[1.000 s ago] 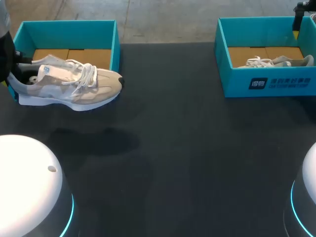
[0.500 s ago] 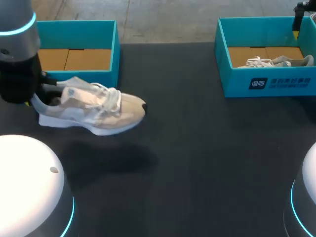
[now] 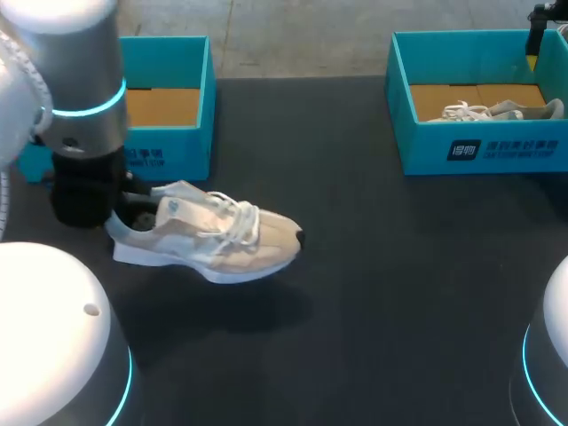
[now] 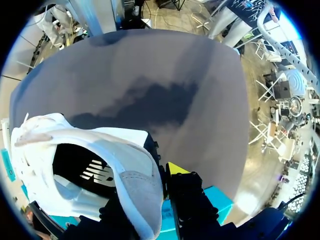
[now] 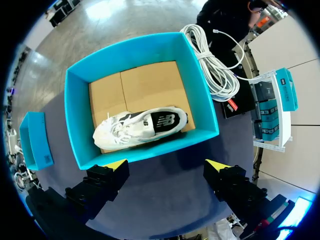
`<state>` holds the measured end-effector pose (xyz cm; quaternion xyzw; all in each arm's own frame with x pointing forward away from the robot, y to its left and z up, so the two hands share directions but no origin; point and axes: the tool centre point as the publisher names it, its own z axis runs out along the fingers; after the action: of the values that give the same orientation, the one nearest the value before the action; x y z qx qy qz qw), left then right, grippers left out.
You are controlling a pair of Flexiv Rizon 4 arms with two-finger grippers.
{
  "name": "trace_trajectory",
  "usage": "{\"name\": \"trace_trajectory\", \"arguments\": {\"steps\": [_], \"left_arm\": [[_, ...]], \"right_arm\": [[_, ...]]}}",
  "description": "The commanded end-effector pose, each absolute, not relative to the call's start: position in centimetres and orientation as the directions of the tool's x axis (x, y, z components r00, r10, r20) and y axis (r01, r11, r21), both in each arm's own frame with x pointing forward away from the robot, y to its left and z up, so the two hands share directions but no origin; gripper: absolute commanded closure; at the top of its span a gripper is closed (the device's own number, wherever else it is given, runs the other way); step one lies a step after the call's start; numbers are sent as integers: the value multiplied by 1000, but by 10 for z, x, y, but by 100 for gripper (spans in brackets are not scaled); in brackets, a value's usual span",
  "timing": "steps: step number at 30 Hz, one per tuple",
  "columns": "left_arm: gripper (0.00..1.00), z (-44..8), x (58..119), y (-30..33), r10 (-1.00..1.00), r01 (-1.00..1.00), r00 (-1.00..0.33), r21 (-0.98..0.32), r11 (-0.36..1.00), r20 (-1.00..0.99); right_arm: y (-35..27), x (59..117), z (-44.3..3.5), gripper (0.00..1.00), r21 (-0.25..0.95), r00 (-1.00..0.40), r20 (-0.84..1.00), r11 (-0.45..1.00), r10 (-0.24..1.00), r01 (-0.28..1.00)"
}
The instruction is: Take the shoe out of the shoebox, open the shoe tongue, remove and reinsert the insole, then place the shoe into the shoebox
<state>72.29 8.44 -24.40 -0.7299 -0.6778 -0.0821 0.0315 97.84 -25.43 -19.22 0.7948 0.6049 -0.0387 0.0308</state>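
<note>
A white and beige shoe [image 3: 209, 235] hangs just above the dark table, in front of the left teal shoebox [image 3: 169, 98], toe toward the table's middle. My left gripper [image 4: 150, 190] is shut on its heel collar, one finger inside the shoe [image 4: 90, 150] and one yellow-tipped finger [image 4: 176, 169] outside. The black insole shows inside the opening. My right gripper [image 5: 167, 167] hovers open above the right teal shoebox [image 5: 80, 125], where a second white shoe [image 5: 140, 127] stands on its sole.
In the head view the right shoebox [image 3: 479, 146] stands at the back right with the second shoe [image 3: 497, 111] in it. The left box holds only its brown cardboard floor. Dark bare table [image 3: 382, 293] stretches between and in front of the boxes.
My left arm carried the shoe from above the left box's front wall out toward the front and middle of the table, and lower. The right arm stayed still.
</note>
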Motion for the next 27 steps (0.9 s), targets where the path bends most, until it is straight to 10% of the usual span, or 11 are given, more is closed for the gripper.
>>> {"name": "trace_trajectory", "arguments": {"steps": [1, 27], "left_arm": [[100, -259, 732, 64, 982, 996, 69, 51, -79, 174], [100, -331, 747, -18, 982, 993, 85, 65, -97, 166]], "right_arm": [[-254, 978, -192, 0, 2, 266, -100, -267, 959, 964], [-254, 978, -192, 0, 2, 266, -100, -267, 959, 964]]}}
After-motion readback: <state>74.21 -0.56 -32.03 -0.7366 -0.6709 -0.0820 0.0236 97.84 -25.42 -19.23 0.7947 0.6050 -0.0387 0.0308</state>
